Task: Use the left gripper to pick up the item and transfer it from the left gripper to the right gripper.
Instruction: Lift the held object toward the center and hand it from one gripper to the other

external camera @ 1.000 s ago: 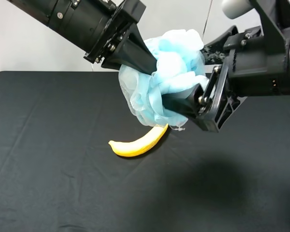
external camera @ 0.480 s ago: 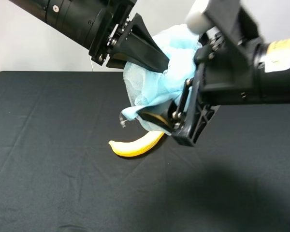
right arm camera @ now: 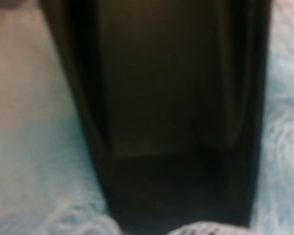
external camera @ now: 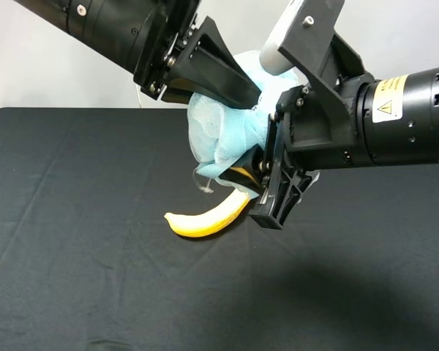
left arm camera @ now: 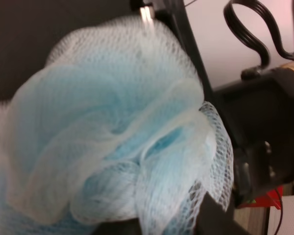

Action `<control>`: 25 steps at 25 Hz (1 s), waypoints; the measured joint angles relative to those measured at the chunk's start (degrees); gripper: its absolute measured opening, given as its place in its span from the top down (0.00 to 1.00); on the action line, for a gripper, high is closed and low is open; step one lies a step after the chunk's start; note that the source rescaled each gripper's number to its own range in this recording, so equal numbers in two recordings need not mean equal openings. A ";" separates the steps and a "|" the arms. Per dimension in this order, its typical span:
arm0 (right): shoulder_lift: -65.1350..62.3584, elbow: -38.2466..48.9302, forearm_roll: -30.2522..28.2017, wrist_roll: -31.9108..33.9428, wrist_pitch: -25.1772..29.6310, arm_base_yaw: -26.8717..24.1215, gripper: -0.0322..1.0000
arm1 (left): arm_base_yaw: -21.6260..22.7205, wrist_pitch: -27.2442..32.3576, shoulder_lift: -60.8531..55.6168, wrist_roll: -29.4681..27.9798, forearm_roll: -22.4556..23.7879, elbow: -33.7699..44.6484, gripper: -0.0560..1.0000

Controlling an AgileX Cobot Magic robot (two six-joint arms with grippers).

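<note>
Pouf (external camera: 218, 135) aloft, clamped in closed left pincer (external camera: 254, 99), right pincer (external camera: 250, 162) against it, gape unclear

The left gripper (external camera: 243, 93), a matt black arm end with two dark wedge-shaped fingers (external camera: 218, 67), is mounted on a thick black cylindrical arm (external camera: 95, 25) dotted with small silver screws (external camera: 80, 9). The right gripper (external camera: 257, 174), black-fingered on a ribbed black frame, is mounted on a bulky black cylinder (external camera: 402, 121). That cylinder bears a yellow warning sticker (external camera: 386, 107) with a black triangle and is topped by a black bracket (external camera: 301, 33) fastened with silver screws.
</note>
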 joint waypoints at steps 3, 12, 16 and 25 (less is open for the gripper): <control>0.00 0.00 -0.06 0.05 0.01 0.00 0.89 | 0.00 -0.16 0.00 0.01 -0.15 0.00 0.95; 0.21 0.00 -0.06 0.05 -0.04 0.00 0.89 | 0.00 -0.58 -0.06 0.19 0.63 0.00 0.91; 0.58 0.20 -0.06 0.05 0.46 0.00 0.89 | 0.00 -0.34 -0.16 -2.21 0.65 0.00 0.44; 0.53 0.33 -0.17 0.04 0.60 0.00 0.90 | 0.19 -0.85 -0.23 -4.75 5.14 0.00 0.02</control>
